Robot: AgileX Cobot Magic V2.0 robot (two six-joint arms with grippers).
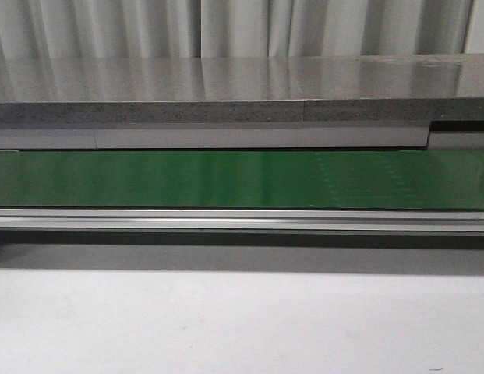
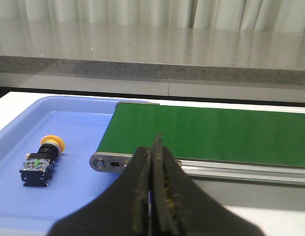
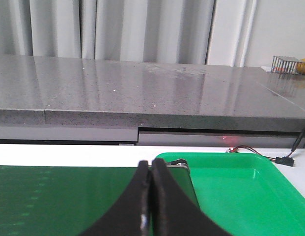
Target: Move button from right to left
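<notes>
Button point(image 2: 41, 160) is lying on its side in your blue tray point(image 2: 83, 128), apart from the left tool point(image 2: 153, 196); yellow cap, black body. Both tools, the right one point(image 3: 151, 201) included, are pressing together, empty.

White table point(image 1: 226, 327) carries green conveyor point(image 1: 226, 179) — blue tray point(image 2: 24, 206), green tray point(image 3: 240, 196).

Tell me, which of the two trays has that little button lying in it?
The blue tray, seen from the left wrist camera: the button lies on its side there. The green tray, seen from the right wrist camera, shows nothing in its visible part.
</notes>
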